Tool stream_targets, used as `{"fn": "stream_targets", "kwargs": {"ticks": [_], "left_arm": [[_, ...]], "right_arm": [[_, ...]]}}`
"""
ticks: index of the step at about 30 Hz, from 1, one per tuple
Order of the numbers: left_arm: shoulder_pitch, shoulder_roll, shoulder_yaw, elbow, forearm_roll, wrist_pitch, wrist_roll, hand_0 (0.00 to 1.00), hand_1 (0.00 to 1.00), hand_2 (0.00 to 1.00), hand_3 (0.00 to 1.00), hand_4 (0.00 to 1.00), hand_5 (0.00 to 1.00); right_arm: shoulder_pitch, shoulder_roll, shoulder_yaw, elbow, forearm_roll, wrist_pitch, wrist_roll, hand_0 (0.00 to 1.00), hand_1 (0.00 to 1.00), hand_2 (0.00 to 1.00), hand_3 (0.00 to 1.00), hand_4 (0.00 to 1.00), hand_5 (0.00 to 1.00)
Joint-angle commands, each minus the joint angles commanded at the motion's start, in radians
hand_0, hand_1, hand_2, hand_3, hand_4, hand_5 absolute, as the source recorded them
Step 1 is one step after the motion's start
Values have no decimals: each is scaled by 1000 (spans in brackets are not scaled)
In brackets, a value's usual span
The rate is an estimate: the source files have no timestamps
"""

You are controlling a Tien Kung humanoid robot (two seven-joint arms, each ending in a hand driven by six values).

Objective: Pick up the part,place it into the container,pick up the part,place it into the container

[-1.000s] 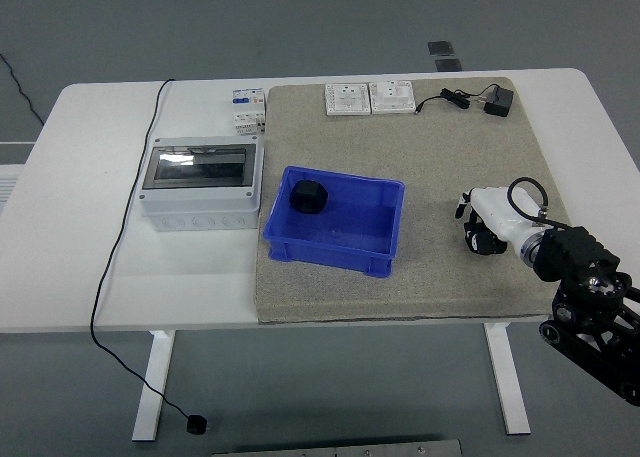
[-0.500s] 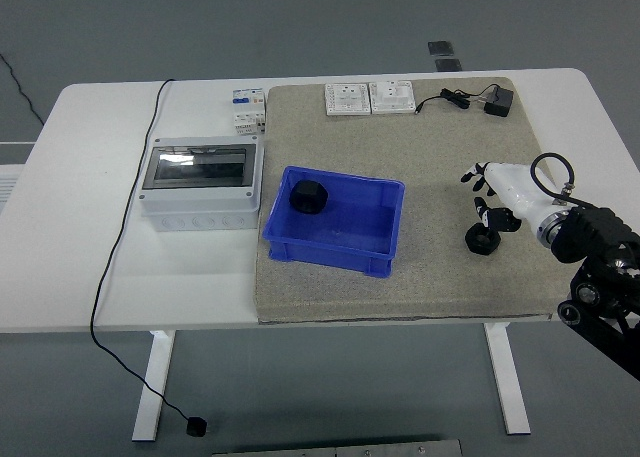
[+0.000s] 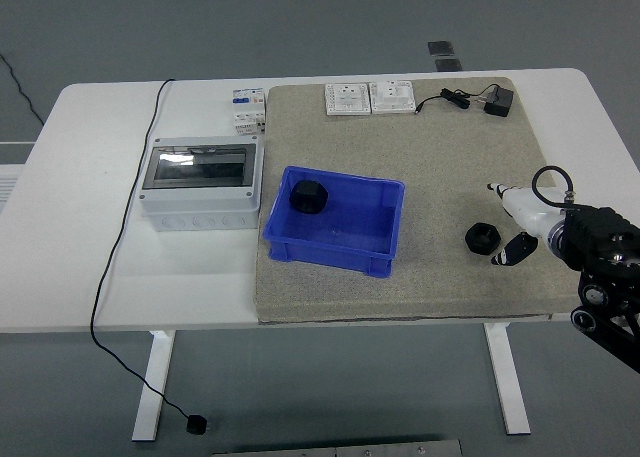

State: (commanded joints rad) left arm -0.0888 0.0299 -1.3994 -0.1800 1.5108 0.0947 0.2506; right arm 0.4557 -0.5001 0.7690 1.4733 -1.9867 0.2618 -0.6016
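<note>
Right now I see the white table (image 3: 90, 277) carrying a grey mat (image 3: 420, 167) that covers its right half, from the far edge to the near edge. On the bare left half sits a grey box with a dark clear lid (image 3: 200, 184), just beside the mat's left edge, and a thin black cable (image 3: 112, 267) runs from the far edge past it and drops over the near edge.

On the mat, near its left edge, stands the blue bin (image 3: 335, 221). One black part (image 3: 308, 196) lies inside it, in the far left corner. The second black part (image 3: 483, 238) rests on the mat well to the right of the bin, towards the near right corner.

My right hand (image 3: 522, 222) comes in from the right edge and sits just to the right of that second part, not gripping it. Its white fingers (image 3: 505, 191) look loosely spread and hold nothing, though they are small from this view. A dark fingertip lies close beside the part; I cannot tell if it touches.

Along the mat's far edge lie two white switch plates (image 3: 369, 98) and a black adapter with its cord (image 3: 497, 101). Two small white breaker blocks (image 3: 249, 110) stand on the tabletop at the mat's far left corner.
</note>
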Motion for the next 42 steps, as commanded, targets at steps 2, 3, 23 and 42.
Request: {"fn": "stream_targets", "kwargs": {"ticks": [2, 3, 23, 42], "left_arm": [[0, 0, 0, 0, 1, 0, 0, 706, 568, 526, 523, 539, 486], [0, 0, 0, 0, 1, 0, 0, 706, 568, 526, 523, 539, 486], [-2, 0, 3, 0, 1, 3, -1, 706, 568, 525, 523, 538, 486], [-1, 0, 1, 0, 5, 2, 1, 707, 567, 524, 523, 538, 485]], "right_arm": [[2, 8, -5, -10, 8, -9, 2, 314, 527, 772, 783, 876, 253], [3, 11, -7, -15, 11, -15, 4, 314, 527, 772, 783, 876, 253], [19, 52, -49, -110, -6, -109, 55, 228, 407, 628, 663, 517, 111], [82, 100, -11, 24, -14, -336, 224, 259, 460, 577, 664, 329, 7]]}}
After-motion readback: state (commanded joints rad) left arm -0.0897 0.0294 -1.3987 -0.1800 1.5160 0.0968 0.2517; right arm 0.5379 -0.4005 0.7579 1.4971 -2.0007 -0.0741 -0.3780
